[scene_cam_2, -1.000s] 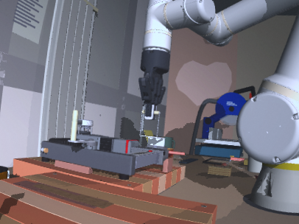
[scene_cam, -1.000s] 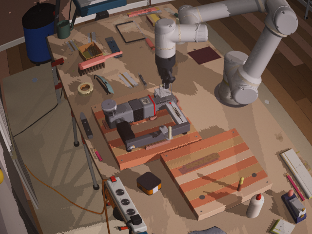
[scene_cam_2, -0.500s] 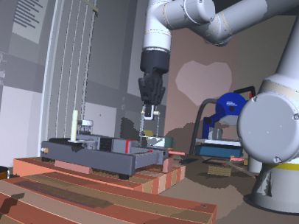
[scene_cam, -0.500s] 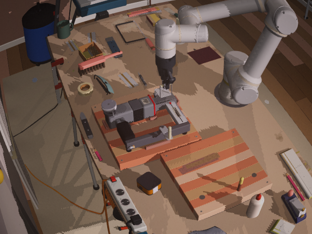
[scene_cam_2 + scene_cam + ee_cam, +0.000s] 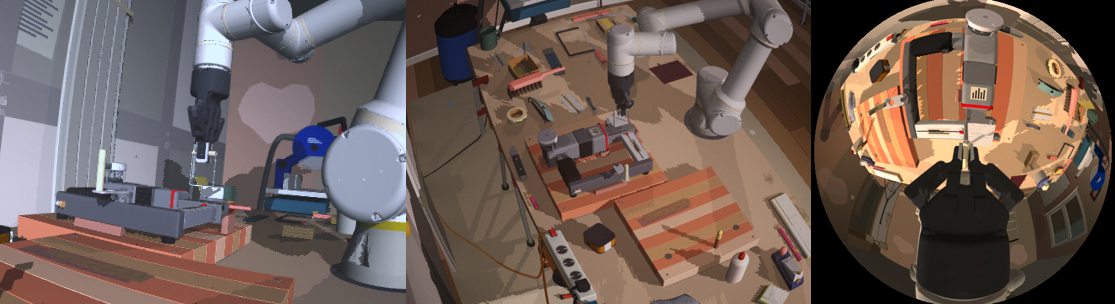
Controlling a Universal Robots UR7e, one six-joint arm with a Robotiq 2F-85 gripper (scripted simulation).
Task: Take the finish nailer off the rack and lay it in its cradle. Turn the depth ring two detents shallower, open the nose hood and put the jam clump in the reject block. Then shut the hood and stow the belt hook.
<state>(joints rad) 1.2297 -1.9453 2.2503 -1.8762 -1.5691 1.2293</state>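
Observation:
The grey finish nailer [image 5: 594, 150] lies flat in its cradle [image 5: 599, 178] on the striped wooden board. Its nose hood [image 5: 618, 121] [image 5: 212, 191] is swung up at the far end, and my gripper [image 5: 624, 109] [image 5: 205, 152] [image 5: 965, 149] hangs straight above it, closed on the hood's thin wire handle with its cream grip. A red band [image 5: 603, 135] marks the depth ring behind the nose. The cream belt hook [image 5: 626, 172] [image 5: 101, 170] stands upright on the near side of the tool. I cannot make out the jam clump.
A second striped block [image 5: 687, 224] with a dark recess lies right of the cradle, a small peg [image 5: 718, 239] standing on it. A power strip [image 5: 568, 265], an orange-black box [image 5: 599, 238] and a glue bottle [image 5: 737, 266] sit near the front edge. Brush, tape and hand tools lie behind.

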